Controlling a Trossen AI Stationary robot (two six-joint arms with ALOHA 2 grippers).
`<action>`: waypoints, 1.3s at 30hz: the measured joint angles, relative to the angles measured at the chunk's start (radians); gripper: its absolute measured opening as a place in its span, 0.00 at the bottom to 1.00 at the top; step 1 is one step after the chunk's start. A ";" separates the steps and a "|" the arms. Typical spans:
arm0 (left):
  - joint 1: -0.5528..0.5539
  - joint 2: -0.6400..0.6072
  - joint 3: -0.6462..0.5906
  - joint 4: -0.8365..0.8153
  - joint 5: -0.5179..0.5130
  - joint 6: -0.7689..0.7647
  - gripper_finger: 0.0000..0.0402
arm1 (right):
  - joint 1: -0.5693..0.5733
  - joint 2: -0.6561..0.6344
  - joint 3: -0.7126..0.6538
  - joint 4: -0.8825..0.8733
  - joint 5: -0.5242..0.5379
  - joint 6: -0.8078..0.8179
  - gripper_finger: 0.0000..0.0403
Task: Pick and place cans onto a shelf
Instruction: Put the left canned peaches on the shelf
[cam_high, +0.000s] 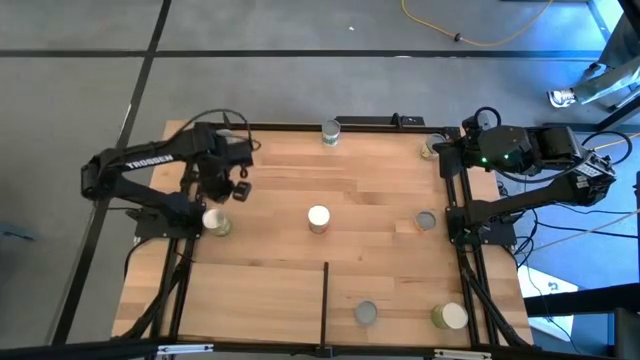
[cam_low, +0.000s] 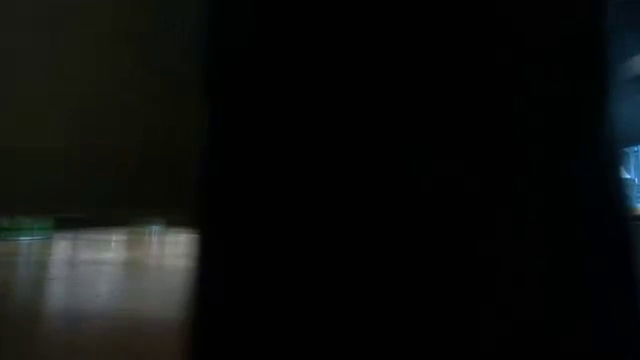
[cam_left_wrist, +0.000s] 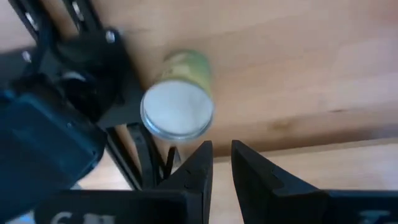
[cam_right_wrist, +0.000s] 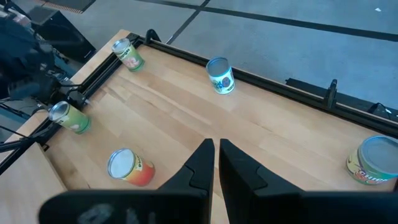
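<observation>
Several short cans stand on their bases on the pale wood shelf inside black rails. My left gripper hovers over a white-topped, olive-sided can at the left rail. In the left wrist view its fingers stand a little apart, beside that can, touching nothing. My right gripper is shut and empty at the far right corner, next to a can; this can also shows in the right wrist view. A reddish can stands mid-shelf.
Other cans stand at the far rail, right of centre and near the front edge. A thin black divider strip runs in from the near edge. The low view is almost wholly dark, blocked by something close.
</observation>
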 joint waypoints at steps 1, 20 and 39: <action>-0.012 -0.005 -0.016 0.000 0.002 -0.010 0.13 | 0.000 0.000 0.000 0.000 0.000 0.000 0.07; -0.167 -0.010 -0.240 0.245 -0.009 -0.115 0.13 | 0.000 0.000 0.000 0.008 0.000 0.000 0.07; -0.257 -0.005 -0.241 0.246 -0.092 -0.195 0.13 | 0.000 0.001 0.000 0.025 -0.002 -0.001 0.07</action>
